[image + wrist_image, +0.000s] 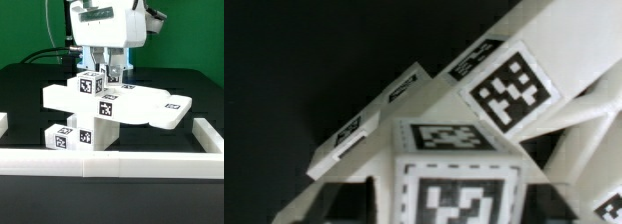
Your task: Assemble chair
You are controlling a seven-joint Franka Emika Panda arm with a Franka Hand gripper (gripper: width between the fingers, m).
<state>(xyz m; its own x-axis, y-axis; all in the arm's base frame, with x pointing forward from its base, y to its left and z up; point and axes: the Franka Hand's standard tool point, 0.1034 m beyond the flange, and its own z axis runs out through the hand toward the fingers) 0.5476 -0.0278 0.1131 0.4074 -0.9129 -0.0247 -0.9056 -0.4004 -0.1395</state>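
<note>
Black tabletop, ringed by a low white fence along the near edge and both sides, green wall behind. Partly built chair stands near the middle of the table, just behind the near rail: white blocks and posts with marker tags, a flat seat panel jutting toward the exterior view's right, lower pieces stacked beneath toward the exterior view's left. Gripper hangs straight down over the top rear of the assembly, fingers reaching to a tagged upright post. Judged reason: a vertical approach keeps the arm clear of the seat panel and lines up with the post's axis for seating or turning it. Fingers appear to sit on either side of the post, but whether they are pressed onto it or merely straddle it cannot be told. Wrist view is filled by tagged white faces at close range, post top central, confirming the camera sits right above the part.
</note>
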